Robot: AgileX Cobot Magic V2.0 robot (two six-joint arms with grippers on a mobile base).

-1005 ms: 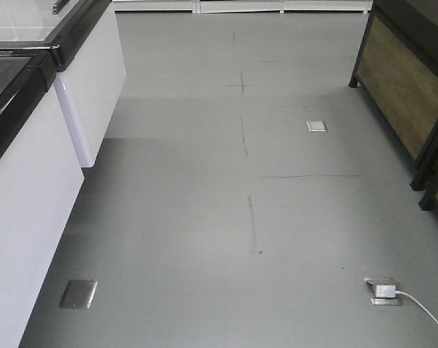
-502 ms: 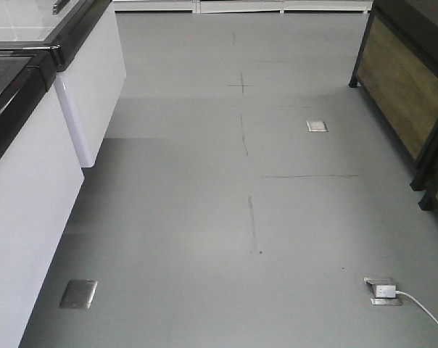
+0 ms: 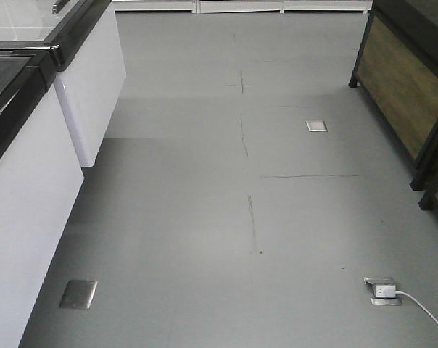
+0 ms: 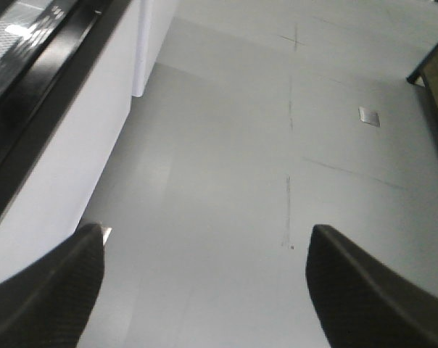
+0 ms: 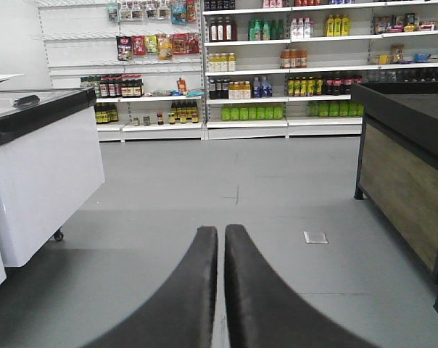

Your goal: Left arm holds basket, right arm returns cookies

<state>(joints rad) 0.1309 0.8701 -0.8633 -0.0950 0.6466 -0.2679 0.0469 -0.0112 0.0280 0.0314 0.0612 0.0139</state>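
The basket and the cookies are out of view in every frame. In the left wrist view my left gripper [image 4: 204, 235] stands wide open over bare grey floor, with nothing between its two black fingers [image 4: 56, 290]. In the right wrist view my right gripper [image 5: 221, 230] points level toward the far shelves. Its two black fingers [image 5: 197, 290] are shut together with only a thin slit between them, and they hold nothing. Neither arm shows in the front view.
A white chest freezer with a black rim [image 3: 30, 130] lines the left side. A dark wood-panelled counter [image 3: 407, 94] stands at the right. Floor sockets [image 3: 317, 125] and a plugged white cable [image 3: 415, 308] lie on the grey floor. Stocked shelves [image 5: 277, 65] fill the far wall.
The front view has not changed: the floor plate at lower left and the white plug sit in the same places in the frame.
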